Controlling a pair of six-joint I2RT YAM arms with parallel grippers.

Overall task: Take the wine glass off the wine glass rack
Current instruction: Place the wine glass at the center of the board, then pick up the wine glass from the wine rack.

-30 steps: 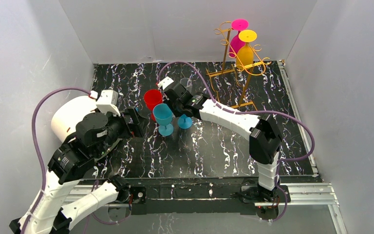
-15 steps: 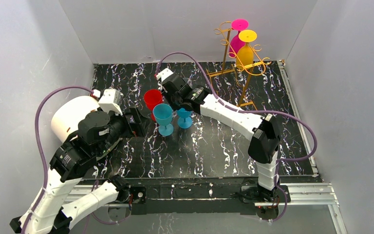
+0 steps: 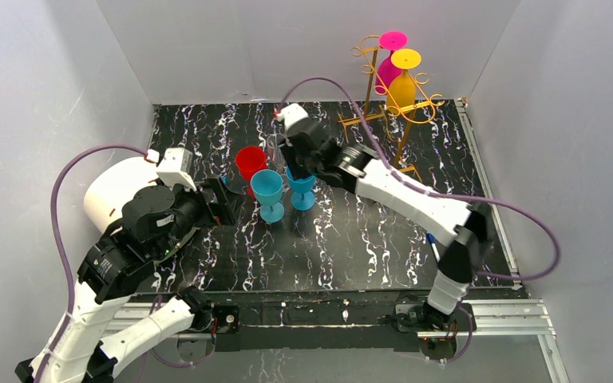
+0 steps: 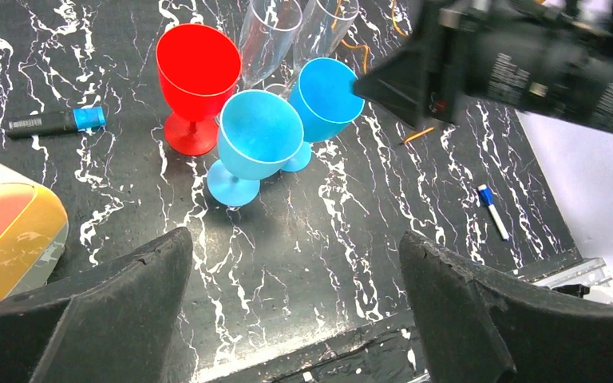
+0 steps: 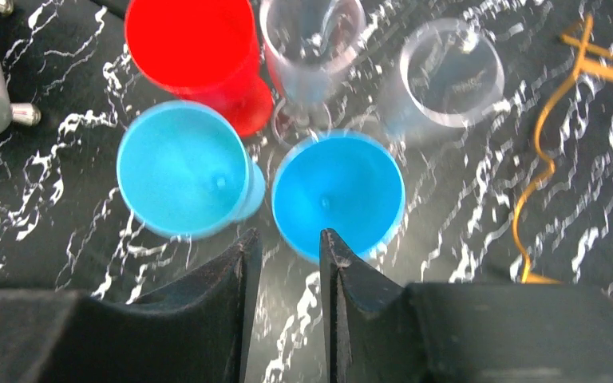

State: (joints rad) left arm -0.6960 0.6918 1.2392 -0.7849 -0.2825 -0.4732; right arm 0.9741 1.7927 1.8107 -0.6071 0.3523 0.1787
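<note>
The gold wire wine glass rack stands at the back right, and a strand of it shows at the right wrist view's edge. A pink wine glass and a yellow one hang upside down from its hooks. My right gripper hovers over a blue glass standing on the table, open a little with nothing between its fingers. My left gripper is wide open, high at the left, facing the standing glasses.
Beside the blue glass stand a lighter blue glass, a red glass and two clear glasses. A marker and a pen lie on the black marbled table. A white cylinder sits at the left.
My right gripper's jaws have parted, and it has risen from the blue glass, which stays standing. The right elbow swung right. The left arm barely moved.
</note>
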